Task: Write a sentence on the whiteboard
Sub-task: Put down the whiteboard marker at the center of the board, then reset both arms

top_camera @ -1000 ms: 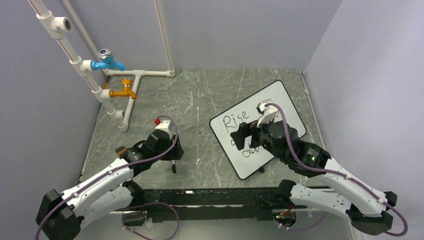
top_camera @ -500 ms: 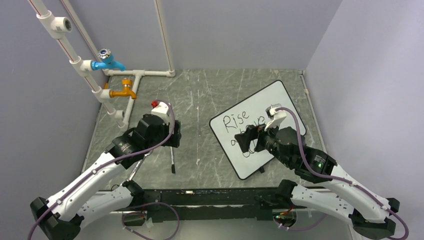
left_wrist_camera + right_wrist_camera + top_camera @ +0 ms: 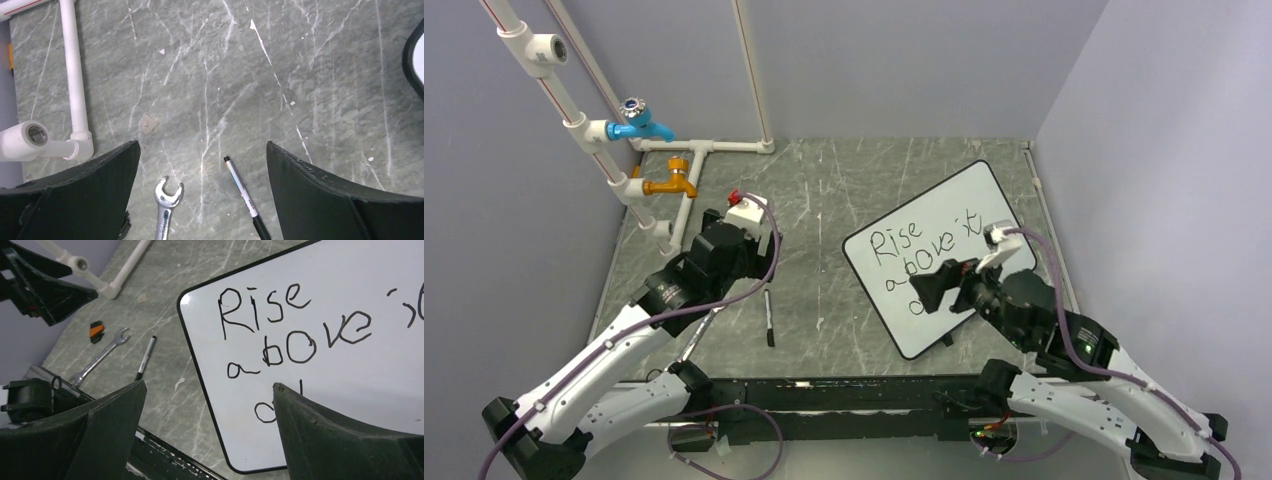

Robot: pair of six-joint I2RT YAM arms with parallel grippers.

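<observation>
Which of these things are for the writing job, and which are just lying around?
For the job: whiteboard, the sentence on it, black marker on the table.
Just lying about: wrench, white pipes, blue tap, orange tap.

One whiteboard [image 3: 969, 200], one pen [image 3: 768, 318], one wrench [image 3: 163, 217], one blue tap [image 3: 639, 127], one orange tap [image 3: 674, 184].

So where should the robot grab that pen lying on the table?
Around the middle of the pen, coming straight down from above. It lies flat on the table, long and thin, so the fingers should probably close across its narrow barrel. The open left gripper hangs high up, beyond it.
</observation>
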